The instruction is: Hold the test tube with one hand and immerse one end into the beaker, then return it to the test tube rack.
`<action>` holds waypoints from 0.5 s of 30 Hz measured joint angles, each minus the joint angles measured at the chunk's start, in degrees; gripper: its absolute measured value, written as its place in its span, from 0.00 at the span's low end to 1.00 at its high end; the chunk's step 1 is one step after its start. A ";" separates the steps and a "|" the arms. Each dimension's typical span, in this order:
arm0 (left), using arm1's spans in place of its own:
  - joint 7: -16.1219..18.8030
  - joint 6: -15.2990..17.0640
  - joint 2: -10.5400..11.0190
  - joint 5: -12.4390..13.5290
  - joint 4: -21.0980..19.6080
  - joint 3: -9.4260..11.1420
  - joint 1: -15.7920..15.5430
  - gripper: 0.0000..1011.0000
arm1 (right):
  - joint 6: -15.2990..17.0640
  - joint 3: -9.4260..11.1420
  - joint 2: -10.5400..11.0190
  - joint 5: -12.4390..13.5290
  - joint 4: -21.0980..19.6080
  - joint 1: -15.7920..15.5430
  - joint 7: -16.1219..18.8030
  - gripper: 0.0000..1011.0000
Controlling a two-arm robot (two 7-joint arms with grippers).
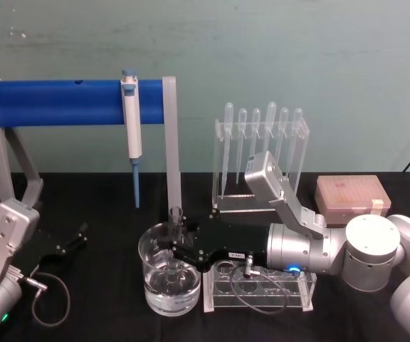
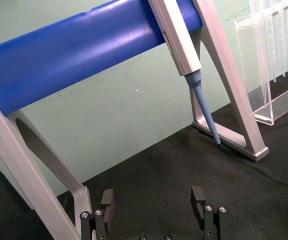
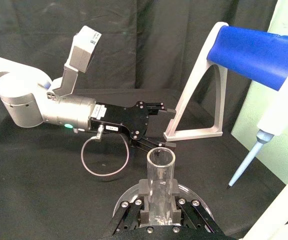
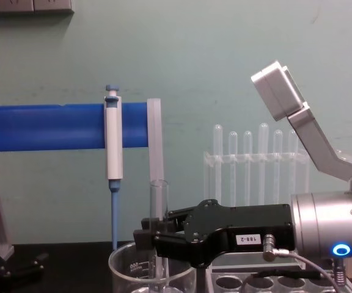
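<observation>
The test tube [image 1: 174, 222] stands upright with its open rim on top, and my right gripper [image 1: 177, 246] is shut on its middle. Its lower part reaches down inside the beaker [image 1: 150, 251], which holds clear water. From the side, the tube [image 4: 158, 201] rises above the beaker's rim [image 4: 124, 253] beside the right gripper [image 4: 153, 238]. The right wrist view looks down the tube [image 3: 160, 181] held between the black fingers [image 3: 143, 186]. My left gripper [image 1: 72, 241] rests open on the black cloth at the left, also seen at close range [image 2: 152, 201].
A white-and-blue pipettor [image 1: 132, 135] hangs from a blue bar stand [image 1: 62, 101] behind the beaker. An acrylic rack of pipettes [image 1: 260, 153] stands at the back. A clear tube rack [image 1: 262, 288] lies under my right wrist. At the right sits a pink tip box [image 1: 351, 194].
</observation>
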 joint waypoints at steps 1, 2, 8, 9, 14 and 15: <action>0.00 0.00 0.00 0.00 0.00 0.00 0.00 0.99 | 0.00 0.00 0.00 0.00 0.00 0.00 0.00 0.22; 0.00 0.00 0.00 0.00 0.00 0.00 0.00 0.99 | 0.00 0.00 0.00 0.00 0.00 0.00 -0.01 0.22; 0.00 0.00 0.00 0.00 0.00 0.00 0.00 0.99 | 0.00 0.00 0.00 0.00 0.00 0.00 -0.01 0.22; 0.00 0.00 0.00 0.00 0.00 0.00 0.00 0.99 | 0.00 0.00 0.00 0.00 0.00 0.00 0.00 0.22; 0.00 0.00 0.00 0.00 0.00 0.00 0.00 0.99 | 0.00 0.00 0.00 0.00 0.00 0.00 0.00 0.22; 0.00 0.00 0.00 0.00 0.00 0.00 0.00 0.99 | 0.00 0.00 0.00 0.00 0.00 0.00 0.00 0.22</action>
